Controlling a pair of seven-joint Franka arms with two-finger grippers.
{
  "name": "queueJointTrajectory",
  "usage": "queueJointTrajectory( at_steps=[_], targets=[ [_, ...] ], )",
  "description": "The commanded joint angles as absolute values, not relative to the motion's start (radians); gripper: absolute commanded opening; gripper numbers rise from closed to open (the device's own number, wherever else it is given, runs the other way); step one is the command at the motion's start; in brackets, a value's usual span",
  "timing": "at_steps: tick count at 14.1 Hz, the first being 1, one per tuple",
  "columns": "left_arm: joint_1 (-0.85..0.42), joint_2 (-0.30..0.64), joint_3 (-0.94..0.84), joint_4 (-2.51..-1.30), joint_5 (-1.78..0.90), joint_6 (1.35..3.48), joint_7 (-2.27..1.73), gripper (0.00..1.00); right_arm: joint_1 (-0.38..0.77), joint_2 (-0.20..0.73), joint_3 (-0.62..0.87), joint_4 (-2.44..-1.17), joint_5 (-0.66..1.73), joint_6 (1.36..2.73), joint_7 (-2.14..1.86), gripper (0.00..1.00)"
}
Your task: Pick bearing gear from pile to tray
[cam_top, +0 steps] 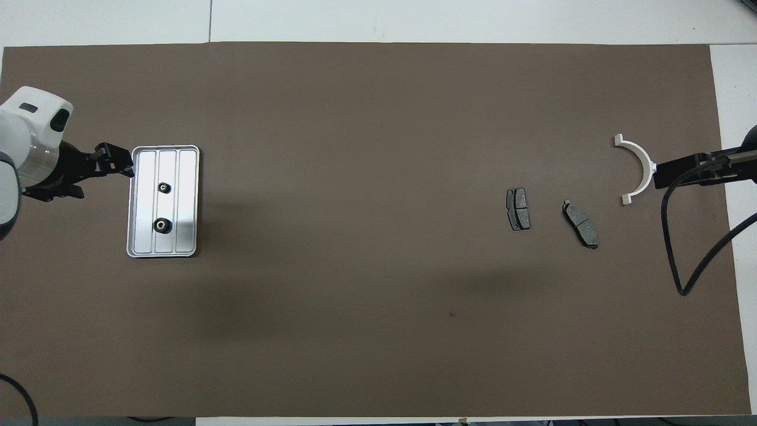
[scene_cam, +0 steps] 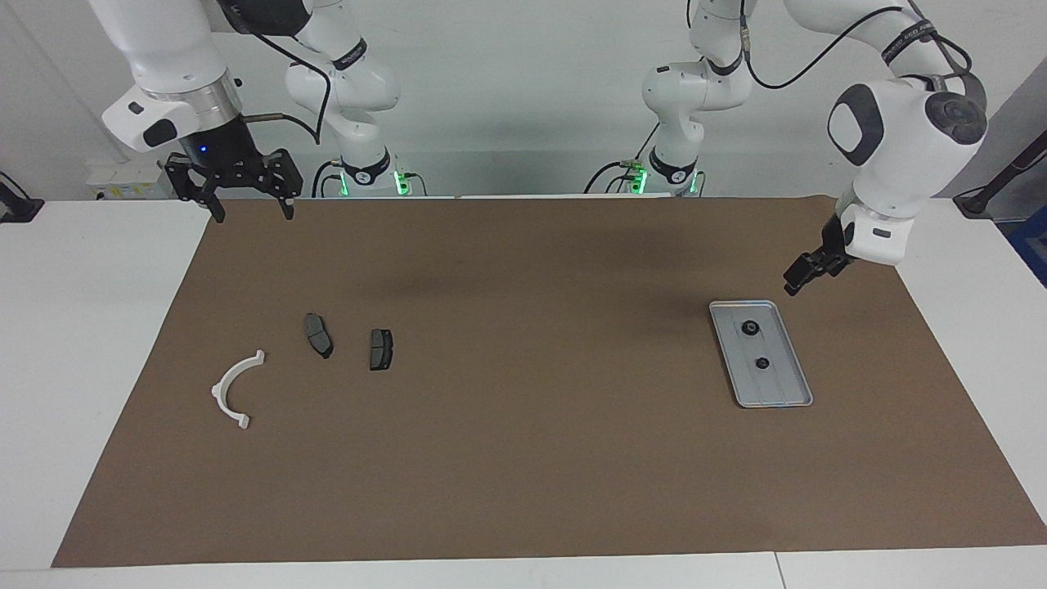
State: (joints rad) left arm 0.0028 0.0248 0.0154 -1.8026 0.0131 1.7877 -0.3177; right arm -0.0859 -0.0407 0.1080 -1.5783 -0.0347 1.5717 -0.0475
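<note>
Bearing gears, two small black ones, lie in the tray, both in its middle lane, apart from each other, one nearer to the robots than the other. The facing view shows the same pair flat on the tray floor.

The left pincer hangs in the air over the brown mat, beside the tray toward the left arm's end of the worktop. From the facing camera the left arm rises from its base, loops out of the top of the view and comes down to a bulky white wrist held high. From there the hand reaches straight down, so that the pincer hangs near the tray without touching it. It is released.

Toward the right arm's end, well apart from the tray, two dark grey plates lie side by side on the mat. The white half-ring bracket lies farther from the robots than they do and closer to the mat's end.

The right arm hangs idle. Its wrist stands upright and the right pincer points straight down over the mat near the white bracket, released, its two fingers spread wide and holding nothing.
</note>
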Motion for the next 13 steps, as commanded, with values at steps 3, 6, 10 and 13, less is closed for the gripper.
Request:
queueJointTrajectory(
  at_steps=[3,6,10,13],
  targets=[
    [-0.011,0.001,0.017,-1.795,0.025,1.723,-0.322,1.0,-0.094,-0.052,0.107,-1.591,-0.009,1.58,-0.041,1.0],
    [-0.014,-0.006,0.015,-1.795,0.021,1.739,-0.316,1.0,-0.092,-0.051,0.107,-1.591,-0.006,1.58,-0.037,1.0],
    [-0.014,-0.011,0.002,-1.782,0.017,1.72,-0.288,1.0,-0.091,-0.051,0.107,-1.591,-0.005,1.58,-0.035,1.0],
    [-0.012,-0.012,0.005,-1.721,-0.018,1.671,-0.239,1.0,-0.092,-0.051,0.107,-1.591,0.014,1.578,-0.035,1.0]
  ],
)
